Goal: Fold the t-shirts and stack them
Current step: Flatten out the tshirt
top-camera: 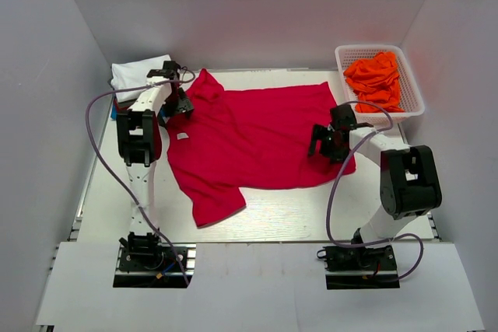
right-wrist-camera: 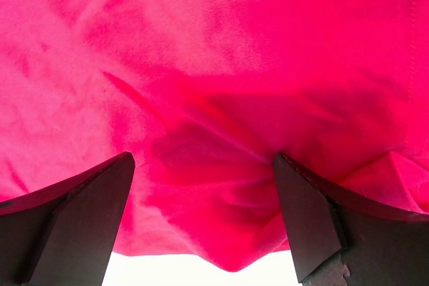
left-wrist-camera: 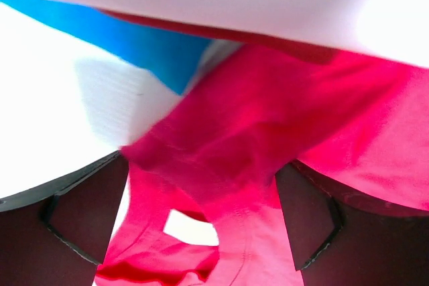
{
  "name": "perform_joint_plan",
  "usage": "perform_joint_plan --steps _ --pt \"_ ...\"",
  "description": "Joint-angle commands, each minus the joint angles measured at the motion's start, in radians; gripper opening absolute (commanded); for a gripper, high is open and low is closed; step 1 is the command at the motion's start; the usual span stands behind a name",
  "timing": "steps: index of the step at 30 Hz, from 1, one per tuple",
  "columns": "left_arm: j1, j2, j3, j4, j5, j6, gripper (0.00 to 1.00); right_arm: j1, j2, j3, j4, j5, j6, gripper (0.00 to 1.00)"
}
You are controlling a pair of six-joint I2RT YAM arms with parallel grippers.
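Both claws open over red t-shirt edges

one red t-shirt, one white t-shirt, one basket

A crimson-red t-shirt lies spread, rumpled, across the counter. A white shirt sits far-left; orange shirts fill the basket.

We see two arms, the left arm and right arm, with white links and blocky black joint housings. Each stands on a black base plate, and a thin purple-grey cable loops alongside. The fingers are dark, flat and wedge-shaped.
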State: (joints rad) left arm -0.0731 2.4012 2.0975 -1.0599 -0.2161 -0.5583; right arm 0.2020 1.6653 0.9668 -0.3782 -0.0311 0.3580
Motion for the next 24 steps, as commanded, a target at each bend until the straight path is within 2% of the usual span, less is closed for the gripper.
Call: perform_joint_plan --steps 1,3,7,9,11,14,16,24 --pt "0.012 -0.035 0.038 -0.055 0.015 0.003 1.00 -0.003 -0.006 -0.062 -0.042 -0.105 -0.013 0.90" --pt "-0.001 -0.080 0.029 -0.023 0.100 0.043 1.00 0.000 -0.038 -0.053 -0.047 -0.128 -0.043 0.90" --pt "-0.040 -0.214 -0.033 0.171 0.295 0.100 1.00 0.007 -0.099 -0.017 -0.031 -0.153 -0.105 0.90" --pt "-0.065 -0.229 -0.033 0.224 0.345 0.113 1.00 0.011 -0.114 0.001 -0.028 -0.155 -0.125 0.90" --pt "-0.083 -0.202 0.018 0.247 0.354 0.113 1.00 0.010 -0.122 0.030 -0.019 -0.150 -0.126 0.90" --pt "-0.105 -0.064 0.244 0.200 0.354 0.113 1.00 0.008 -0.115 0.065 -0.013 -0.147 -0.131 0.90" --pt "-0.117 -0.002 0.297 0.199 0.365 0.095 1.00 0.007 -0.088 0.079 -0.027 -0.139 -0.131 0.90" --pt "-0.117 0.012 0.204 0.360 0.196 0.046 1.00 0.002 -0.059 0.113 -0.034 -0.121 -0.133 0.90"
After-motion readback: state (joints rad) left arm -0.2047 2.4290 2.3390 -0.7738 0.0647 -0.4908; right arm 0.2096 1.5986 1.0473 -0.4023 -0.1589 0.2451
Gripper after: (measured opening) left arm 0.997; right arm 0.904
